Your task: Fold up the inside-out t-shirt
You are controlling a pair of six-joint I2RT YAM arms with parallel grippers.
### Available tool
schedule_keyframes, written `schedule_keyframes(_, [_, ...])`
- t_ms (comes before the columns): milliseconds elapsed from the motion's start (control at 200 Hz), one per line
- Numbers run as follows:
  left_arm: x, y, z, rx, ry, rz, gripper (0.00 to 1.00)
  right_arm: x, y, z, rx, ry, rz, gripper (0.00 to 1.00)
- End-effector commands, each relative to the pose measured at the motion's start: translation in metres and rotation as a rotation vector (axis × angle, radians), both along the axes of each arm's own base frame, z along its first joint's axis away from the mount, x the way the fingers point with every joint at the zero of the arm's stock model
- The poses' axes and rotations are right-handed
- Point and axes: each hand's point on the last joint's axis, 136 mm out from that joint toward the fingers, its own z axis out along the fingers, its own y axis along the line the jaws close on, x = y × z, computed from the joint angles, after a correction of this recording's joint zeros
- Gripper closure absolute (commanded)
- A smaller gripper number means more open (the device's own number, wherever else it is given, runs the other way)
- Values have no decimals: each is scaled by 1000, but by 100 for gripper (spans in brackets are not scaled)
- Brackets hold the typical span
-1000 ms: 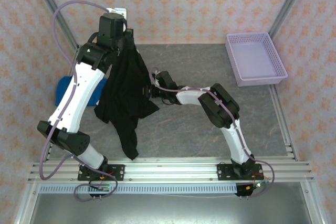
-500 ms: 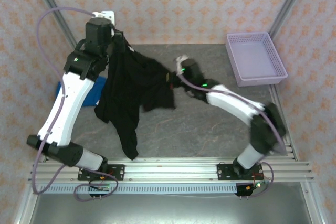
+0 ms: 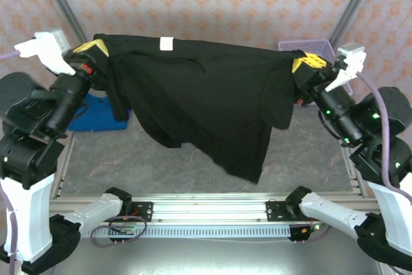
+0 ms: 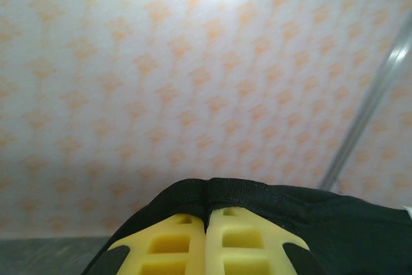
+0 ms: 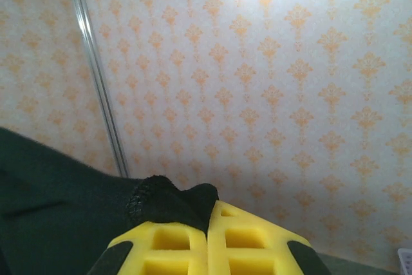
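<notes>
Above the table (image 3: 309, 149), the t-shirt (image 3: 206, 94) stretches left-to-right.

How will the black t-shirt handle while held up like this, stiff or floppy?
Probably very floppy: the black t-shirt sags between the left tool and the right tool, its lower edge hanging unevenly. Likely light, since small pinches of cloth at each tool carry it. Lowered, it may well crumple rather than lie flat.

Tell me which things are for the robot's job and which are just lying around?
For the job: black t-shirt, with the left fingers and right fingers pinching it.
Lying about: blue cloth at the left, purple basket at the far right.
</notes>
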Motion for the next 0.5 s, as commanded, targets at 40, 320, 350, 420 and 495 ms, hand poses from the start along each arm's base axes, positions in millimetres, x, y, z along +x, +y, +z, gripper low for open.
schedule_keyframes(40, [-35,-7,32,-93,-86,-114,100,-30,-23,12,-6,-22,-3,100])
schedule_keyframes(320, [15,0,10,-47,13,20,100,6,-43,8,-57,6,-243,100])
schedule_keyframes(350, [28,1,4,-30,37,49,100,16,-44,6,-78,14,-284,100])
schedule_keyframes(420, [60,1,-11,15,94,107,100,39,-44,2,-129,33,-378,100])
schedule_keyframes(495, [102,-2,-36,66,167,166,100,74,-39,-7,-194,68,-471,100])
